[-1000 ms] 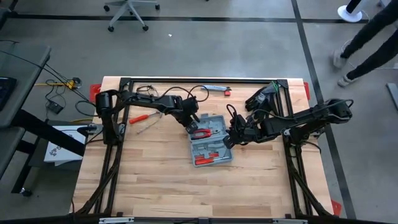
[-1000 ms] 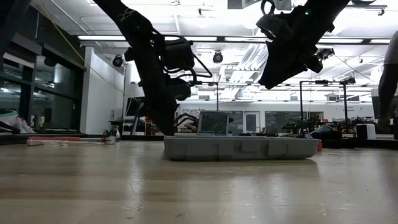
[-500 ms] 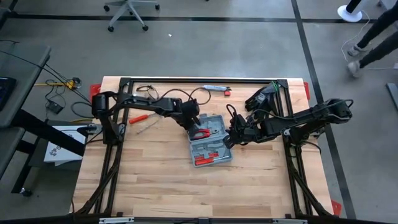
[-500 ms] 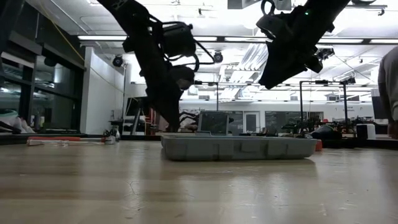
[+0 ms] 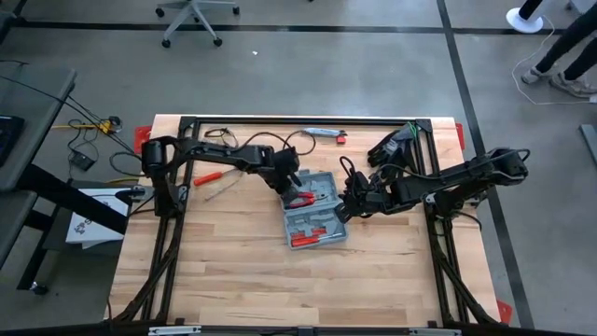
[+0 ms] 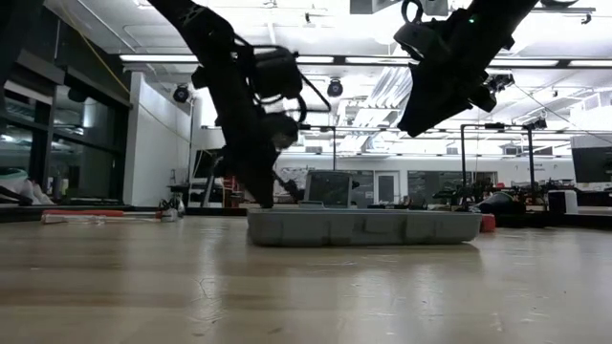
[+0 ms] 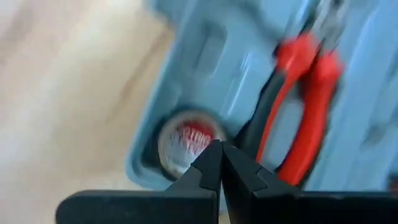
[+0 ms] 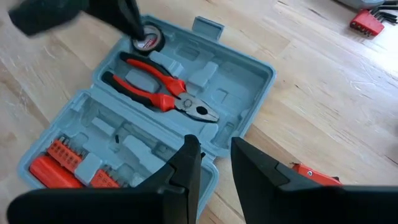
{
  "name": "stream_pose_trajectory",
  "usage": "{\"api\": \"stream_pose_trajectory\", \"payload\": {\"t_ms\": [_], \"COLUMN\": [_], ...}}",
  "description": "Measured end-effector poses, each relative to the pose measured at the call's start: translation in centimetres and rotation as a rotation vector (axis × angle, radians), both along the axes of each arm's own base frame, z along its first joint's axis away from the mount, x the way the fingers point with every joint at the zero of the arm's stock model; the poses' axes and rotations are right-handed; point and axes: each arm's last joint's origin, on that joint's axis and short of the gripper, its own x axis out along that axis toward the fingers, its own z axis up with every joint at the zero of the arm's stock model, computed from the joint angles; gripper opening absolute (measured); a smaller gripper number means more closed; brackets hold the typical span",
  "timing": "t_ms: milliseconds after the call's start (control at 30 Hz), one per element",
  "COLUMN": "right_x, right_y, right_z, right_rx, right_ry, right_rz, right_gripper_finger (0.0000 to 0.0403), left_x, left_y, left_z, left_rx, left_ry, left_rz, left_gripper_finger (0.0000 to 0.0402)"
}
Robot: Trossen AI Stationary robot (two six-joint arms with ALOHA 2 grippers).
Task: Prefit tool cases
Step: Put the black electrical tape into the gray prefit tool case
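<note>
The grey-blue hinged plastic tool case [image 5: 316, 218] has slid slightly left under the empty, closed left gripper [image 5: 291, 190], seating the round tape roll [image 8: 150, 41]; next, lift clear, while the right gripper [image 8: 214, 163] hovers part-open, empty.

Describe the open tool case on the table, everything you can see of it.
The tool case is grey-blue moulded plastic with rounded corners and a latch tab, lying open and flat on the wooden table. Its recesses hold red-handled pliers, a small round roll in one corner and red bits. The shut left gripper hovers over that roll.

We recorded one grey-blue hinged tool case [image 5: 315, 216], lying open and flat mid-table [image 5: 233, 271], red-handled pliers [image 8: 163, 93] seated inside.
</note>
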Motion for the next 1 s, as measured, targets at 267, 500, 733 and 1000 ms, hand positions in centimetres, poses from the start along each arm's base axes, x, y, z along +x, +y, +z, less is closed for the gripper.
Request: {"api": "stream_pose_trajectory", "payload": {"t_ms": [267, 500, 733, 1000], "right_x": [0.0, 0.0, -0.2, -0.2], "right_y": [0.0, 0.0, 0.0, 0.0], "right_z": [0.0, 0.0, -0.1, -0.1], "right_rx": [-0.001, -0.002, 0.0, 0.001], "right_ry": [0.001, 0.008, 0.023, 0.024], "right_rz": [0.003, 0.003, 0.006, 0.006], "right_gripper_finger": [0.0083, 0.0083, 0.0083, 0.0083], "left_x": [0.4, 0.5, -0.1, -1.6], "left_y": [1.0, 1.7, 1.5, 0.5], "left_z": [1.0, -1.6, -0.6, 4.3], "left_rx": [0.061, 0.045, 0.001, 0.084], "left_ry": [-0.049, 0.043, 0.038, -0.043], "left_rz": [0.031, 0.013, 0.004, 0.007], "left_gripper_finger": [0.0, 0.0, 0.0, 0.0]}}
